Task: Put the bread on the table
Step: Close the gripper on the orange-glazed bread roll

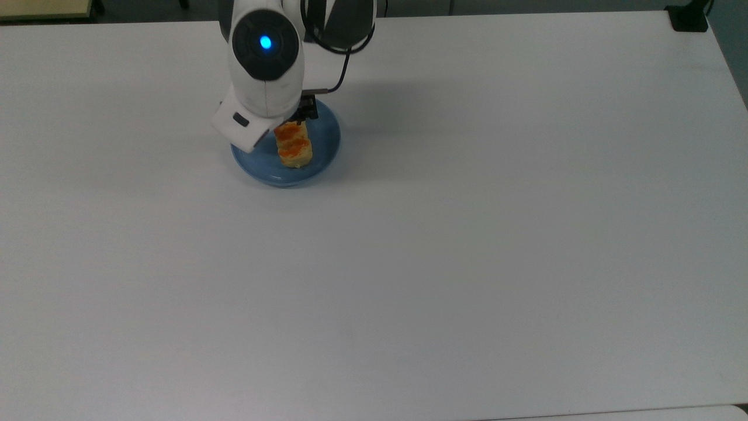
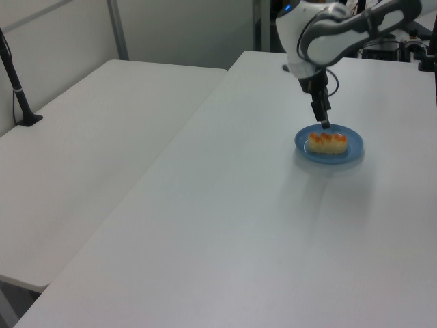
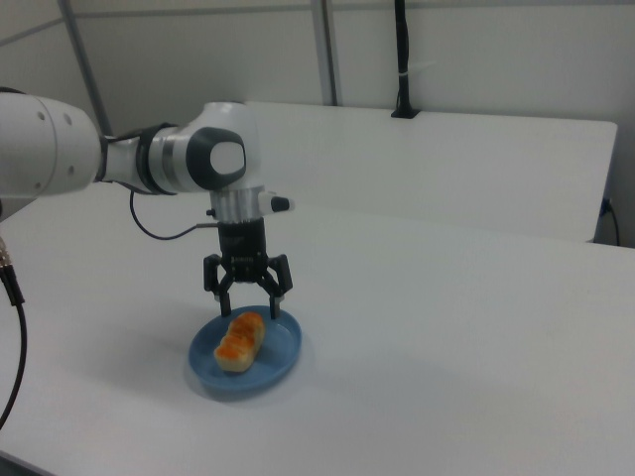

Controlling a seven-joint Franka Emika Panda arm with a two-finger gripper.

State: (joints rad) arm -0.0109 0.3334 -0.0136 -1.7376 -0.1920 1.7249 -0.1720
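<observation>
On the blue plate (image 3: 280, 359) lay the bread (image 3: 240, 341), near the table's (image 1: 467, 234) far edge in the top view. My gripper (image 3: 248, 300) hung spread wide just above the bun's far end, fingers apart, not touching. I could read no writing anywhere.

— We see even, soft overhead light on the table (image 1: 467, 263); no glare.
— We agree. The arm (image 1: 266, 64) casts a faint, diffuse shadow toward the top view's right; focus holds throughout.
</observation>
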